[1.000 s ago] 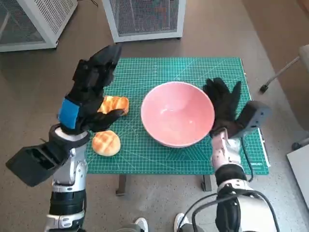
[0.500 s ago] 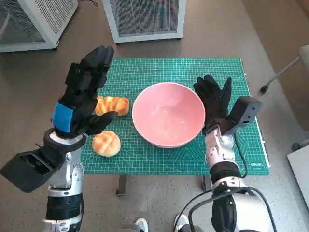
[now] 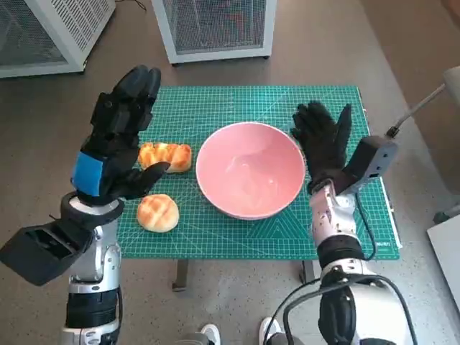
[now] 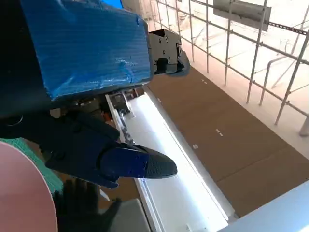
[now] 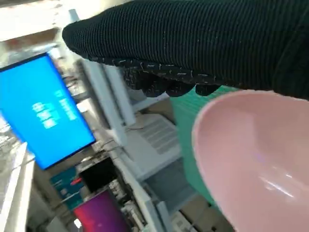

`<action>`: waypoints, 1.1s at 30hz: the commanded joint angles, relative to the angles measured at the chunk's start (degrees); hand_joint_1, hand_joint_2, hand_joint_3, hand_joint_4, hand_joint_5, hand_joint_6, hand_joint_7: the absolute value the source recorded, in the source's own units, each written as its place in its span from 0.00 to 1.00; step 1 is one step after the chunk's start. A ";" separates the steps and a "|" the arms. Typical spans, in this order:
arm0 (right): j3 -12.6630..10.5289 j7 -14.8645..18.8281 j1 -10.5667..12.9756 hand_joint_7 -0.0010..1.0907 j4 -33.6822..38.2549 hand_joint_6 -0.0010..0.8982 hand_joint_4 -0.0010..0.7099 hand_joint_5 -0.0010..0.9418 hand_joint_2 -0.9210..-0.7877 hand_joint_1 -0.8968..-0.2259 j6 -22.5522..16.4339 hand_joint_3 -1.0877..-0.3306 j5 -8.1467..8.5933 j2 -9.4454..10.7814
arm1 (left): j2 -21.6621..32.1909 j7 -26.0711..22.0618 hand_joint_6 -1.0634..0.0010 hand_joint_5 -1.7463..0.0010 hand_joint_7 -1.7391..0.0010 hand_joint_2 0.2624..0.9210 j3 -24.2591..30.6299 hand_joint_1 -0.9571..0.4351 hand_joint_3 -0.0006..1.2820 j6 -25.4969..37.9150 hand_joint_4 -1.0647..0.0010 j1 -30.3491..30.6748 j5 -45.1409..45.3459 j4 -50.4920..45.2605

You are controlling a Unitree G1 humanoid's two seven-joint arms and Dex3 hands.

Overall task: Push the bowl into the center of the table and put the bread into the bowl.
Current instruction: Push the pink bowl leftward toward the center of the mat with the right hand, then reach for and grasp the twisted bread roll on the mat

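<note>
Left fingers: we see them spread apart and raised, holding nothing; the thumb juts toward the bread.
Left hand (image 3: 115, 140): it hangs above the mat's 9 o'clock edge, blue tape facing the camera, touching no object on the table.
Right fingers: apart and extended, gripping nothing.
Right hand (image 3: 323, 140): it stands just beside the bowl at the bowl's 3 o'clock; we cannot tell whether it touches the rim.
Bowl (image 3: 250, 178): pink, upright, sitting about mid-mat, slightly toward 6 o'clock; nothing lies inside it.
Long bread (image 3: 167, 155): on the mat at the bowl's 9 o'clock, near the rim, partly under the left hand in our head view.
Round bread (image 3: 157, 212): at 8 o'clock from the bowl, apart from it.
Green mat (image 3: 215, 100): covers the small table.
White mesh unit (image 3: 215, 25): on the floor at 12 o'clock.
</note>
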 commanded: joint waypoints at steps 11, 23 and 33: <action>4.26 16.85 3.31 0.40 -15.67 0.09 0.27 0.03 0.00 0.61 -19.14 0.60 1.71 -2.64 | 16.73 3.36 0.96 1.00 0.82 0.99 0.35 0.30 0.08 0.51 0.95 -5.52 22.70 5.84; 10.58 24.11 12.22 0.47 -40.10 0.07 0.33 0.03 0.00 0.63 -20.23 0.61 8.29 -1.81 | 22.41 0.33 0.99 1.00 0.89 0.72 -7.62 0.55 0.01 21.30 1.00 -12.01 35.55 4.13; 13.92 22.64 17.69 0.48 -52.41 0.08 0.34 0.02 0.00 0.61 -12.96 0.76 10.30 -1.30 | 22.37 -3.14 0.96 1.00 0.89 0.70 -14.56 0.74 0.01 25.88 1.00 -17.53 38.46 10.08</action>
